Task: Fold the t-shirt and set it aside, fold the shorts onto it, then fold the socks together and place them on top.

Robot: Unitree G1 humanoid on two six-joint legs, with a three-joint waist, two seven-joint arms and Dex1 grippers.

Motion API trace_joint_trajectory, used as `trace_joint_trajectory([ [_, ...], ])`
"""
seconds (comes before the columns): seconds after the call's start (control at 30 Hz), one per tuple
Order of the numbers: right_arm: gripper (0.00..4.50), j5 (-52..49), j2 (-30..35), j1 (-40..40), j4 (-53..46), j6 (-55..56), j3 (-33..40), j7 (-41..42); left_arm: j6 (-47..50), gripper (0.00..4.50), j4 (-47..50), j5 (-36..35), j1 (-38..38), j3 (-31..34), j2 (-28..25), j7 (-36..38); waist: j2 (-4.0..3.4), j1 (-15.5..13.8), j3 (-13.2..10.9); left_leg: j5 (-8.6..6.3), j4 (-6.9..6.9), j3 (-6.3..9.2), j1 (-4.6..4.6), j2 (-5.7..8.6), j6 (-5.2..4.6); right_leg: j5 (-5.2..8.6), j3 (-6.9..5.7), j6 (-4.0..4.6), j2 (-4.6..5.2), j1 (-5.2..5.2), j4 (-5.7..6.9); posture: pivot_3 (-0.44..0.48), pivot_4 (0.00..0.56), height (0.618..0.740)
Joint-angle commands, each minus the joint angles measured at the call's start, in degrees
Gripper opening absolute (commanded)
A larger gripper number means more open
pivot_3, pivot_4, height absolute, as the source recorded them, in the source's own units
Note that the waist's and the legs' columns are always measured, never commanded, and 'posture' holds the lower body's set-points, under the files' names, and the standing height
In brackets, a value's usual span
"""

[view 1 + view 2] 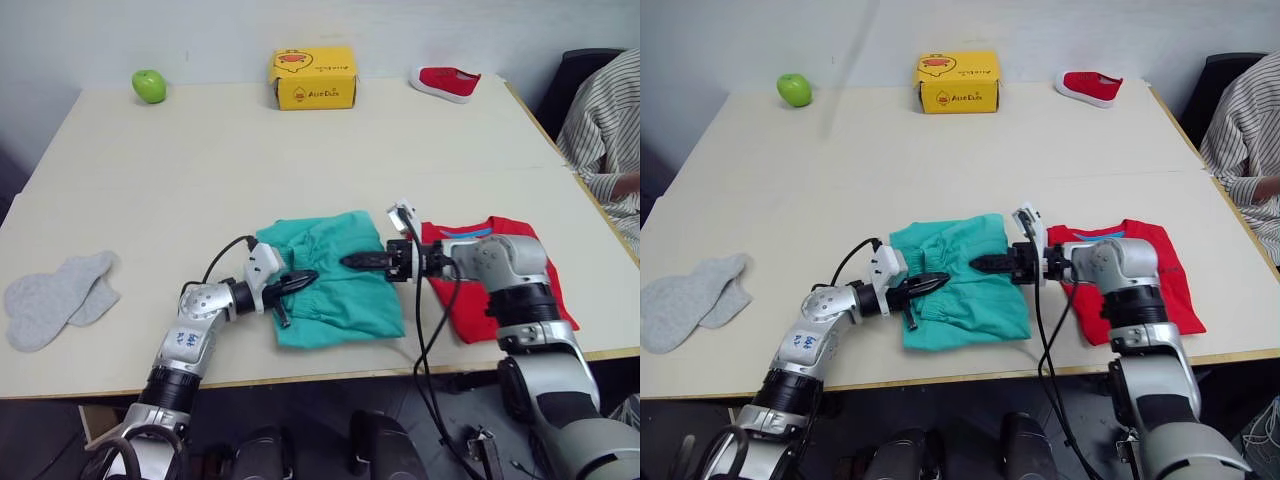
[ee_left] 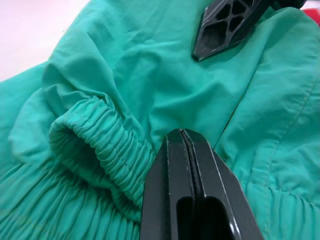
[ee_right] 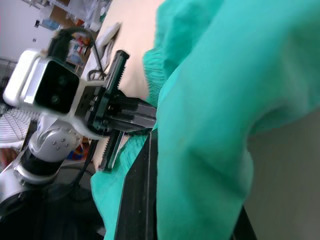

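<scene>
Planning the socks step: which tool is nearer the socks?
Left. The left tool is at the shorts' near-left edge, toward the socks; the right tool sits further right, over the shorts.

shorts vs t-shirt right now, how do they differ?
The shorts are teal-green; the t-shirt is bright red. The shorts sit in front of the robot with both grippers over them, left gripper and right gripper; the t-shirt lies to the right, partly under the right arm. Both lie on the table.
</scene>
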State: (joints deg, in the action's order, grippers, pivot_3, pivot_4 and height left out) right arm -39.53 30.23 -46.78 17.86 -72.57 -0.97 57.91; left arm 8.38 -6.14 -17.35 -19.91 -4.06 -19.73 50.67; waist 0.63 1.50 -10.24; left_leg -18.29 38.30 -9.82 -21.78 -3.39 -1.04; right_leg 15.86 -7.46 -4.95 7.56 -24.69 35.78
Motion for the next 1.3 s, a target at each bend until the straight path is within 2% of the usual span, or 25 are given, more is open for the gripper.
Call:
trace_joint_trajectory([
  [0.03,0.0,-4.7,8.2,-0.1,-7.1,-1.8,3.6,7.0,2.7,1.16,9.6,-6.6,1.3,2.3,-1.2,2.7,0.0,0.0,0.0,-0.01,0.05,0.01,-0.1,0.01,-0.02,-0.03,-0.01,-0.04,0.0,-0.06,-0.04,0.0,0.15,0.74],
  [0.17,0.0,-4.5,23.2,1.5,-8.7,3.2,5.6,17.7,8.3,2.41,21.1,-12.5,6.1,4.8,-5.1,3.4,0.0,0.0,0.0,-0.08,0.35,0.14,-0.52,0.01,-0.06,-0.06,-0.11,-0.11,-0.03,-0.31,-0.12,0.0,0.15,0.74],
  [0.27,0.0,-1.1,33.1,2.0,-4.4,7.7,3.6,24.5,10.7,3.37,27.0,-16.1,10.9,6.9,-8.6,4.6,-0.03,0.0,0.0,-0.1,0.37,0.12,-0.53,0.01,-0.06,-0.06,-0.09,-0.11,-0.04,-0.34,-0.26,0.0,0.15,0.74],
  [0.33,0.0,3.2,36.7,1.8,1.1,13.7,1.4,27.8,11.6,3.95,29.5,-17.5,13.6,8.2,-10.5,4.7,-0.02,0.2,0.0,-0.11,0.4,0.07,-0.5,-0.01,-0.05,-0.05,-0.05,-0.1,-0.05,-0.33,-0.35,0.0,0.15,0.74],
  [0.4,0.0,9.3,36.9,0.7,8.4,22.8,-0.8,28.4,12.5,4.46,31.5,-18.7,15.6,9.8,-11.8,4.2,-0.01,0.4,0.0,-0.17,0.6,0.06,-0.47,-0.14,-0.01,-0.06,-0.05,-0.09,-0.13,-0.26,-0.34,0.0,0.15,0.74],
  [0.5,0.0,18.0,36.7,-0.5,16.2,35.2,-5.9,32.1,14.0,4.46,33.7,-20.6,17.9,12.1,-13.7,3.8,-0.14,0.4,-0.1,-0.29,0.68,0.02,-0.34,-0.22,0.04,-0.11,-0.05,0.0,-0.2,-0.14,-0.33,0.0,0.15,0.74],
  [0.6,0.0,26.9,34.3,-3.4,27.5,45.6,-10.7,30.9,16.1,4.46,35.9,-23.0,20.5,15.8,-15.3,2.1,-0.21,0.3,-0.1,-0.26,0.68,-0.07,-0.39,-0.22,0.1,-0.1,0.04,0.02,-0.21,-0.31,-0.21,0.0,0.15,0.74],
  [0.67,0.0,31.6,31.5,-5.6,34.5,49.9,-12.0,25.3,15.7,4.46,36.6,-21.9,21.6,16.7,-17.4,2.9,-0.23,0.3,-0.1,-0.2,0.71,-0.16,-0.42,-0.24,0.16,-0.09,0.1,0.03,-0.28,-0.4,-0.19,0.0,0.15,0.74],
  [0.77,0.0,33.7,28.7,-8.4,41.2,53.1,-10.5,22.1,14.5,4.46,36.3,-19.8,21.9,17.1,-20.3,4.0,-0.23,0.3,-0.1,-0.19,0.76,-0.22,-0.46,-0.26,0.18,-0.09,0.18,0.04,-0.35,-0.47,-0.18,0.0,0.15,0.74],
  [0.8,0.27,34.5,29.2,-7.8,41.8,54.4,-10.8,24.6,14.7,4.5,36.1,-19.4,21.9,17.3,-21.8,4.5,-0.24,0.2,-0.1,-0.18,0.78,-0.23,-0.47,-0.26,0.18,-0.09,0.19,0.04,-0.36,-0.48,-0.16,0.0,0.15,0.74],
  [0.9,1.1,35.4,30.8,-7.1,43.4,60.2,-8.6,22.7,16.2,4.5,36.4,-20.5,22.5,18.0,-24.3,5.4,-0.26,0.1,-0.1,-0.18,0.79,-0.2,-0.5,-0.27,0.17,-0.09,0.18,0.04,-0.35,-0.49,-0.17,0.0,0.15,0.74],
  [1.0,2.16,35.2,32.8,-7.2,44.2,64.1,-5.4,20.8,16.8,4.5,36.9,-21.6,23.0,17.8,-24.5,5.2,-0.36,0.1,-0.2,-0.2,0.79,-0.23,-0.51,-0.25,0.16,-0.09,0.23,0.04,-0.31,-0.51,-0.16,0.0,0.15,0.74],
  [1.1,3.14,38.7,38.2,-4.0,42.9,75.9,-5.3,19.1,16.8,4.5,36.7,-21.9,23.0,17.7,-23.7,4.7,-0.44,0.0,-0.2,-0.2,0.79,-0.22,-0.51,-0.26,0.16,-0.09,0.22,0.04,-0.33,-0.53,-0.15,0.0,0.15,0.74],
  [1.13,3.54,40.5,39.7,-3.3,42.6,82.2,-5.1,14.9,16.7,4.5,36.2,-22.1,22.9,17.8,-23.3,4.6,-0.46,0.0,-0.2,-0.2,0.78,-0.22,-0.51,-0.26,0.17,-0.08,0.21,0.04,-0.33,-0.53,-0.15,0.0,0.15,0.74],
  [1.2,4.24,41.0,40.9,-3.3,41.8,86.9,-3.2,10.2,16.5,4.5,35.3,-22.0,22.6,17.9,-23.0,4.7,-0.47,0.2,-0.3,-0.2,0.78,-0.25,-0.5,-0.26,0.18,-0.08,0.24,0.04,-0.33,-0.53,-0.15,0.0,0.15,0.74],
  [1.23,4.47,40.2,41.2,-2.8,40.5,88.3,-1.8,9.6,16.3,4.5,34.8,-22.0,22.7,18.2,-23.2,5.2,-0.48,0.5,-0.3,-0.2,0.78,-0.3,-0.48,-0.25,0.18,-0.09,0.29,0.04,-0.33,-0.54,-0.14,0.0,0.15,0.74],
  [1.3,4.47,36.9,40.9,-1.0,37.3,88.2,0.9,12.9,16.1,4.5,33.6,-21.9,22.8,18.6,-23.5,6.1,-0.48,1.2,-0.3,-0.19,0.78,-0.38,-0.37,-0.3,0.23,-0.09,0.43,0.03,-0.43,-0.53,-0.09,0.0,0.15,0.74],
])
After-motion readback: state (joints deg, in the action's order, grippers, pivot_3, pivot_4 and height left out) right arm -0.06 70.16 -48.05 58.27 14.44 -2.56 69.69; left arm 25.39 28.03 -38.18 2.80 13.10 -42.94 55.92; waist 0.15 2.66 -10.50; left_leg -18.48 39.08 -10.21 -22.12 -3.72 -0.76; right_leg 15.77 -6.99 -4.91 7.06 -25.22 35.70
